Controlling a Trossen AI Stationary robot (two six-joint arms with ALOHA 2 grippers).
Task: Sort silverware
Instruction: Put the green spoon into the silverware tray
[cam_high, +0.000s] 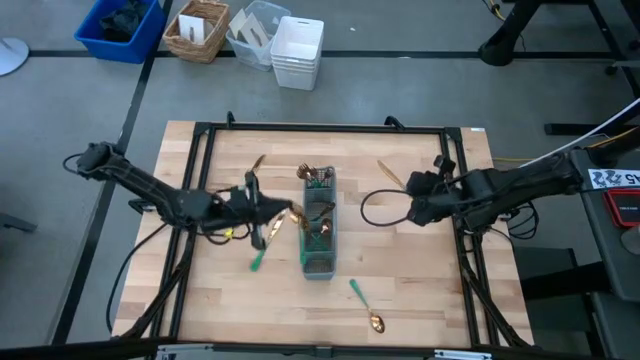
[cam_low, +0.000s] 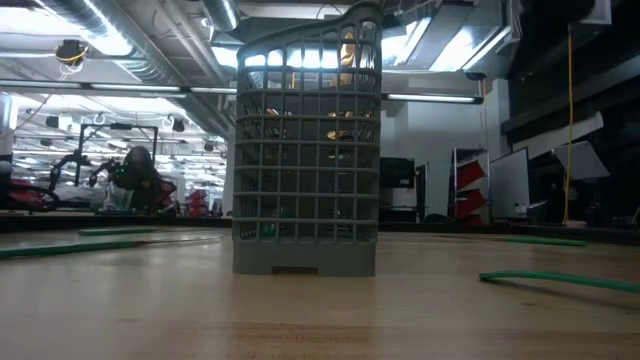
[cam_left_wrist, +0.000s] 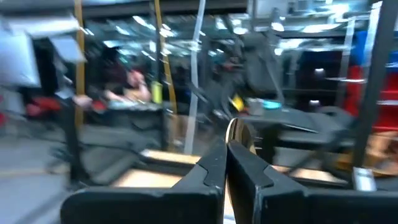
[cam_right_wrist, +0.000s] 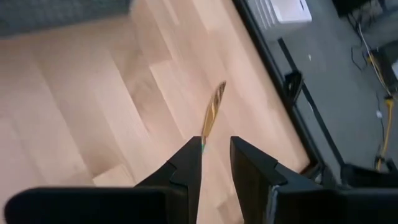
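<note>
- Currently left claw (cam_high: 278, 216) is clamped on 1 piece of silverware (cam_high: 262, 232) just beside the caddy (cam_high: 320, 225), apparently for dropping in.
- Right claw (cam_high: 408, 208) hovers apart above the bench (cam_high: 420, 290), near a knife (cam_high: 390, 174).

Grey caddy (cam_low: 307, 150) upright mid-table, gold pieces (cam_low: 347, 50) apparently inside, green handles (cam_low: 560, 281) lying flat alongside

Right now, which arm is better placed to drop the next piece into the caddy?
Left. The left gripper is shut on a utensil beside the grey caddy. The right gripper is open and empty, farther off, facing a knife on the table.
</note>
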